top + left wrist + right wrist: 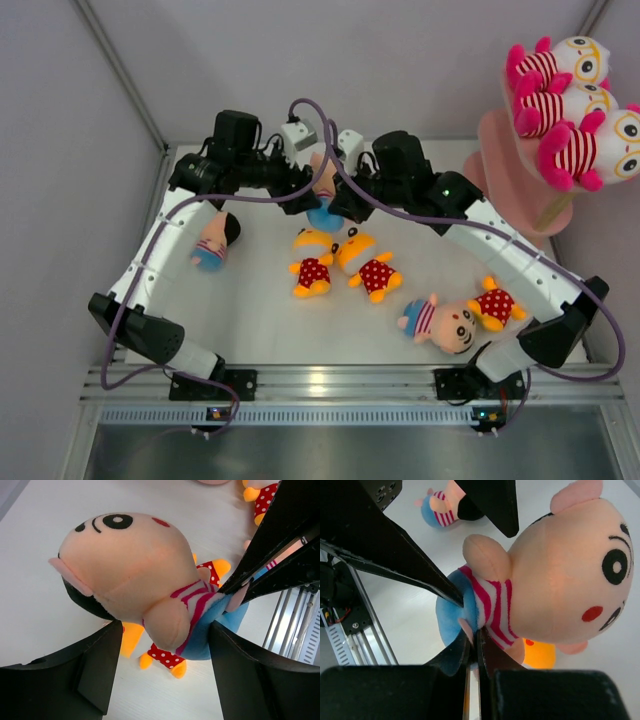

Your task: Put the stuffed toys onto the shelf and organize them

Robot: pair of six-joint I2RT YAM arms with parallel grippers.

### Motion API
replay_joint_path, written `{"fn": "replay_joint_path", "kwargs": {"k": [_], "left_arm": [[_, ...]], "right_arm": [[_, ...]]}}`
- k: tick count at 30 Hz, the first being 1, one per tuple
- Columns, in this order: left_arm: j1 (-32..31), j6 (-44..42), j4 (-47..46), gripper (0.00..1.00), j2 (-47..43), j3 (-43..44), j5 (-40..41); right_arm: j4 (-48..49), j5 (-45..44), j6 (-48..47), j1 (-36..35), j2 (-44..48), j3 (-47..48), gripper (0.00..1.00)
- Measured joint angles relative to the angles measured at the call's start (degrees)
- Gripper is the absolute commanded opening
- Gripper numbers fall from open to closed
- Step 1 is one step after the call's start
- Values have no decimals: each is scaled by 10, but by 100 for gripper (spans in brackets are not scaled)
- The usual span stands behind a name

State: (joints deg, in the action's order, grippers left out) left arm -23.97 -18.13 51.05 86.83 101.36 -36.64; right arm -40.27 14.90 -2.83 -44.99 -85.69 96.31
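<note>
A: On the shelf [495, 150], what count?
B: Three striped dolls [575, 150], piled together.
A: On the table [260, 330]?
B: Three polka-dot dolls [312, 268]; two boy dolls [213, 245], lying flat.
A: The third boy [130, 565]?
B: Raised above the table at the rear centre. The right gripper [474, 630] pinches its blue trousers; the left gripper [166, 627] stands spread wide around its body.

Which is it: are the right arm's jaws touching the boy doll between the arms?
Touching. The right wrist view shows the right gripper with jaws pinched on the boy doll at its blue bottom.
</note>
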Motion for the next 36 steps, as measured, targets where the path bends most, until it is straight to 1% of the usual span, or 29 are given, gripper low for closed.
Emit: {"fn": "replay_joint_path", "kwargs": {"k": [3,5,8,9,10,13,14,15,16,18,19,21,22,25,27,30,32,36], "left_arm": [[-1,-1,0,75,-5,0,-12],[-1,0,0,72,-7,0,-24],[2,3,0,37,-8,0,-64],[2,5,0,3,-8,0,-75],[2,9,0,0,-8,0,-82],[1,8,0,0,-8,-2,-100],[1,9,0,0,-8,-3,-104],[1,12,0,0,-8,-4,-106],[1,14,-1,0,-8,-4,-107],[1,23,-4,0,-8,-4,-104],[1,30,-5,0,-8,-4,-100],[1,43,-7,0,-8,-2,-90],[1,49,-7,0,-8,2,-86],[0,76,-9,0,-8,24,-78],[0,89,-14,0,-8,40,-82],[0,108,-21,0,-9,56,-93],[0,116,-22,0,-9,58,-100],[0,130,-22,0,-9,58,-114]], "right_arm": [[9,11,-6,0,10,-8,0],[11,18,-8,0,13,-8,0],[15,25,-10,0,13,-8,0],[16,28,-10,0,13,-9,0],[17,30,-10,0,14,-11,0],[20,32,-10,0,18,-15,0],[21,33,-11,0,20,-17,3],[21,33,-10,0,23,-19,9],[25,32,-9,0,26,-24,24],[47,27,-5,0,41,-48,41],[63,23,-4,0,52,-64,52],[106,16,-3,0,91,-120,60],[136,14,-1,0,116,-152,67],[224,13,12,1,208,-266,73],[267,21,26,3,266,-326,73],[312,33,42,6,298,-351,74],[341,37,52,6,297,-351,76],[374,37,69,7,284,-351,77]]}}
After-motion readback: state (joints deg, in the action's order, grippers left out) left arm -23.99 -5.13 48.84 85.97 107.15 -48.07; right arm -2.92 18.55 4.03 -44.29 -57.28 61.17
